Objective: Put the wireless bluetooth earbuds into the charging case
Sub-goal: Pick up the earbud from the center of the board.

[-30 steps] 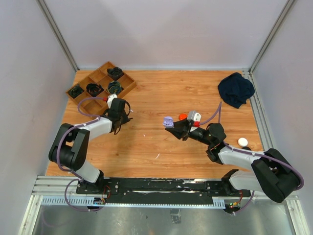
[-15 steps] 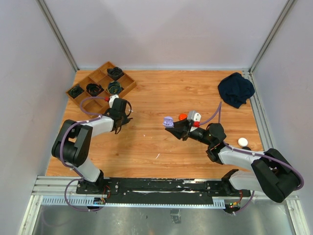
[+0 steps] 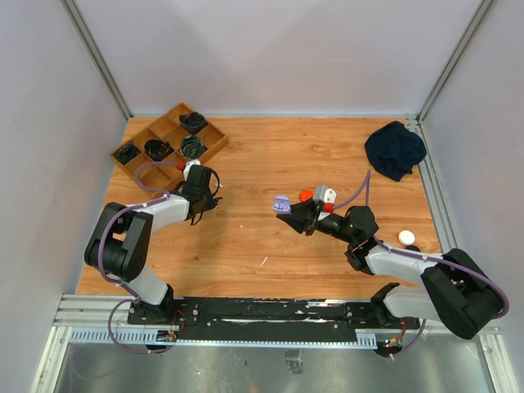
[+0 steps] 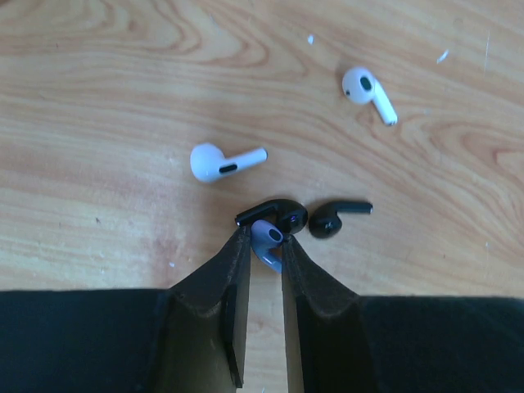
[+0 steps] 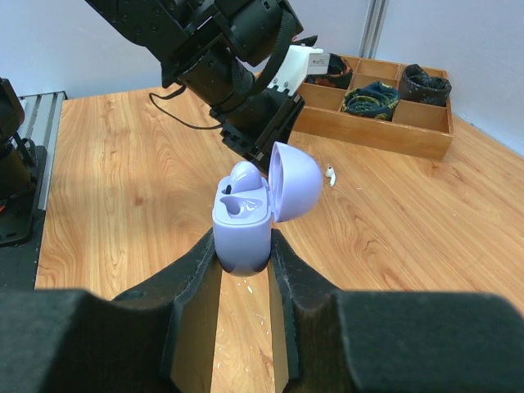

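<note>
Left gripper: jaws nearly shut, pinching a lavender earbud at the fingertips. Just past the tips lie two black earbuds; the nearer one touches or overlaps the held bud in the wrist view, and it cannot be told which. Two white earbuds lie farther out, well apart.

Right gripper: clamped on a lavender charging case, held upright above the table with its lid swung open. One lavender bud sits in a socket.

Against a second ago: the left wrist has edged slightly away from the wooden tray and its elbow has shifted. The right arm and case are unchanged.

Surface: wood-grain table with small white flecks. The compartmented tray at the far left holds dark coiled items. A dark cloth is bunched at the far right. A white round case lies near the right edge, and an orange round case beside the right wrist. Pale grey walls, aluminium frame posts.
</note>
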Robot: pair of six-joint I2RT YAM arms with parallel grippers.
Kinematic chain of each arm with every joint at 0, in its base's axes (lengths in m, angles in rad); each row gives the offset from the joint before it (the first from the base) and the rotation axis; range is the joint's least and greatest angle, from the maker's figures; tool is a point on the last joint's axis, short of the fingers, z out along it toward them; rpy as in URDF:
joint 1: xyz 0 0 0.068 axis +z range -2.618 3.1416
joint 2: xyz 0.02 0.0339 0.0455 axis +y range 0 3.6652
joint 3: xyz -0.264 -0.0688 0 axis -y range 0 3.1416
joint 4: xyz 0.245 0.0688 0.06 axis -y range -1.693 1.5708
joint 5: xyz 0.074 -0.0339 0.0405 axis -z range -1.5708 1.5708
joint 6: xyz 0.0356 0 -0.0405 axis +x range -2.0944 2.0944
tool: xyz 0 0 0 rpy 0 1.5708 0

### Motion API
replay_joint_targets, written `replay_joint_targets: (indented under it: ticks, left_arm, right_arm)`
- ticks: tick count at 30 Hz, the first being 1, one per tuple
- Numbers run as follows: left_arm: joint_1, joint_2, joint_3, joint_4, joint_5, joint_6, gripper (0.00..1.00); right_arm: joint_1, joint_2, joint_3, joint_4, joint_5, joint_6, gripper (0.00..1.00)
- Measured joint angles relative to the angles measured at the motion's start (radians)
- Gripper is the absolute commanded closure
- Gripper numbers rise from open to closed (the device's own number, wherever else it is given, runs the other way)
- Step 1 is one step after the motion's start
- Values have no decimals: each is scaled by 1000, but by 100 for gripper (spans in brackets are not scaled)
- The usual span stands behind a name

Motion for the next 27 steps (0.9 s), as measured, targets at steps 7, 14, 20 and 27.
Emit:
replay_joint_targets:
  ticks: [7, 14, 20, 27]
  left_arm:
    - [-31, -47, -18, -80, 53, 10, 81]
    - [-109, -83, -21, -178, 98, 29, 80]
    - [-147, -66, 24, -267, 95, 58, 80]
    - [-203, -36, 85, -380, 17, 91, 81]
  right_arm:
    - [0, -6, 0, 0, -1, 0, 85]
    - [0, -17, 0, 0, -2, 1, 84]
    - [0, -23, 0, -1, -4, 1, 85]
    - [0, -50, 0, -18, -4, 1, 85]
